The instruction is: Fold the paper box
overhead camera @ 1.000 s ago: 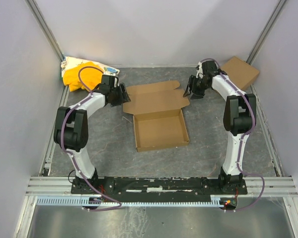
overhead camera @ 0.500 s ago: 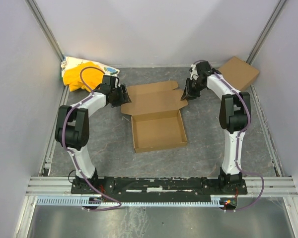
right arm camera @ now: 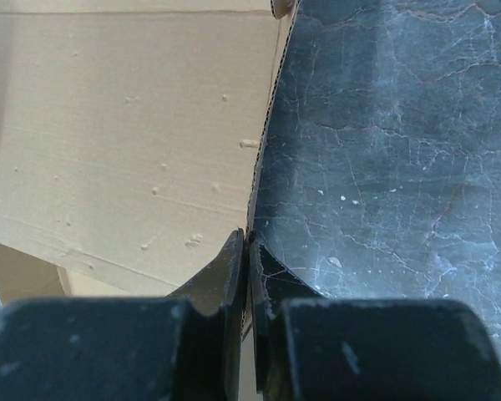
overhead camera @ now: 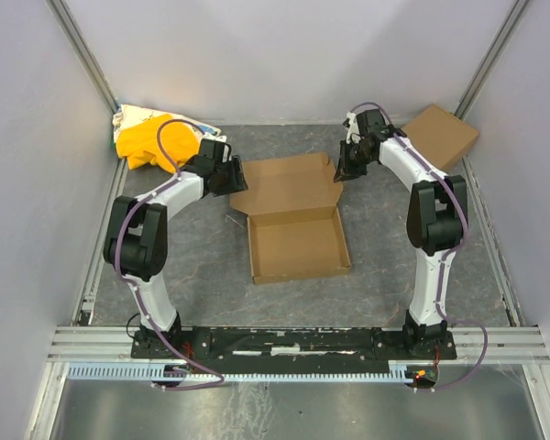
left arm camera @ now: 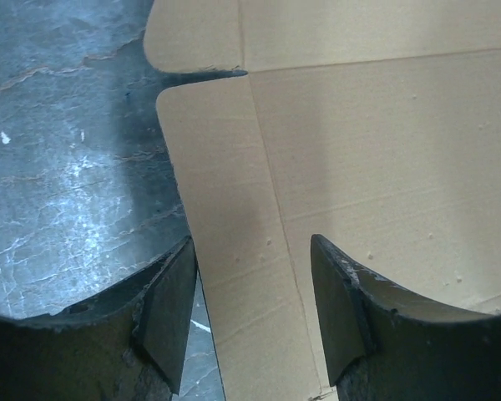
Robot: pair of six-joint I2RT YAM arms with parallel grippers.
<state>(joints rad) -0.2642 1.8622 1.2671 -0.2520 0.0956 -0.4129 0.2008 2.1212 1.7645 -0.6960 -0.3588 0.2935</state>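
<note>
Box [overhead camera: 289,188] lid taken at the right side for folding
The right gripper [right arm camera: 249,251] pinches the lid's edge between its tips; the left gripper [left arm camera: 252,251], jaws apart, straddles the opposite flap, likely to lift evenly.

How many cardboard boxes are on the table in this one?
2. The paper box lies open in the middle, lid flat toward the back; a second brown box sits in the far right corner. None looks hidden.

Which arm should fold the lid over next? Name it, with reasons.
Probably right. The right gripper is pinched shut on the paper box at its lid's right edge; the left gripper stands open over the left flap.
</note>
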